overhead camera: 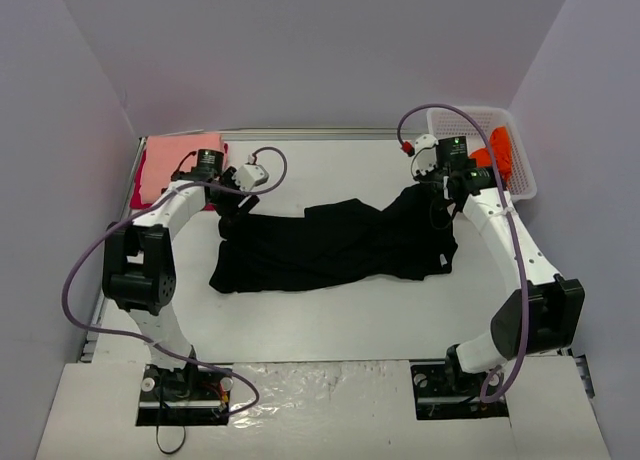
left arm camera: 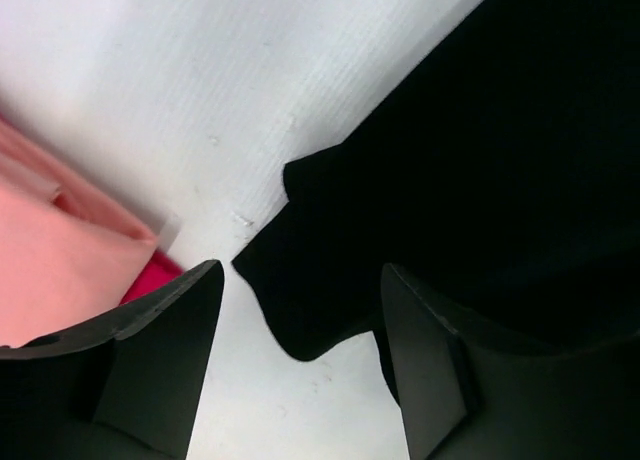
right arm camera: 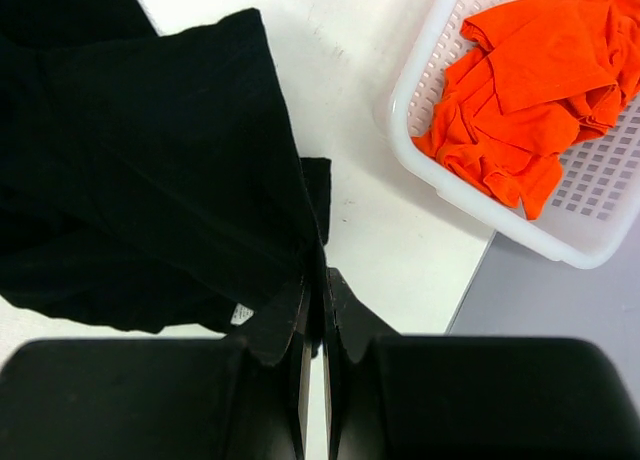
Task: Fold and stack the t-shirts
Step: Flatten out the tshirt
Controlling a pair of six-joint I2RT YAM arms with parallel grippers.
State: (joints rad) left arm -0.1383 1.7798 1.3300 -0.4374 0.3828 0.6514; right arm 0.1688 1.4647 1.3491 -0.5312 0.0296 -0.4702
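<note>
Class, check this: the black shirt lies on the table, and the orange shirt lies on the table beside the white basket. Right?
One error: the orange shirt lies inside the white basket, not beside it, as the right wrist view shows. The black shirt does lie on the table.

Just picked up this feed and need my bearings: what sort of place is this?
Probably a lab test cell: plain grey walls box in a white table, a left arm and right arm are bolted at its near edge, and a black t-shirt lies spread between them.
</note>
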